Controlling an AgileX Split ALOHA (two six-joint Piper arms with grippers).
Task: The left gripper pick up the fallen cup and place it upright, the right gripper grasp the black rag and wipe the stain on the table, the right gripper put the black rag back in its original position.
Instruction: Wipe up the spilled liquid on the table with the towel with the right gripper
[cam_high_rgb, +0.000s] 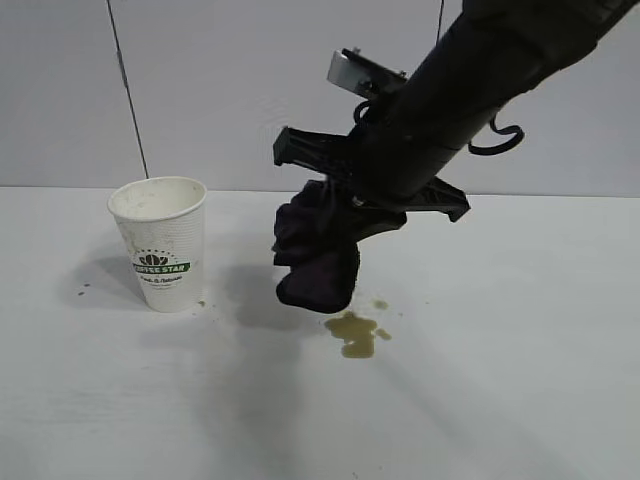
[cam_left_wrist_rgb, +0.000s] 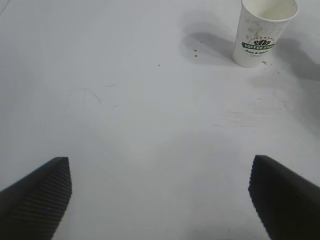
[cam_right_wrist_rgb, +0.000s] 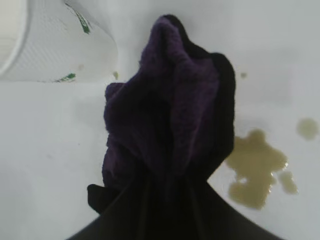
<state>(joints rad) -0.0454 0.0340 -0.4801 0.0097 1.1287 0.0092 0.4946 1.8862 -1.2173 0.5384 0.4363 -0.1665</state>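
Observation:
The white cup (cam_high_rgb: 160, 245) with the green logo stands upright on the table (cam_high_rgb: 500, 390) at the left, mouth up. My right gripper (cam_high_rgb: 348, 208) is shut on the black rag (cam_high_rgb: 315, 255), which hangs down from it in a wad. The rag's low end is just left of the yellowish-brown stain (cam_high_rgb: 355, 333); whether it touches the table I cannot tell. In the right wrist view the rag (cam_right_wrist_rgb: 170, 115) covers the fingers, with the stain (cam_right_wrist_rgb: 255, 167) beside it and the cup (cam_right_wrist_rgb: 55, 50) farther off. My left gripper (cam_left_wrist_rgb: 160, 192) is open over bare table, well away from the cup (cam_left_wrist_rgb: 262, 32).
Small brown specks (cam_high_rgb: 85, 290) lie on the table left of the cup, and a few droplets (cam_high_rgb: 380, 304) sit around the stain. A grey wall (cam_high_rgb: 230, 90) closes the table's far edge.

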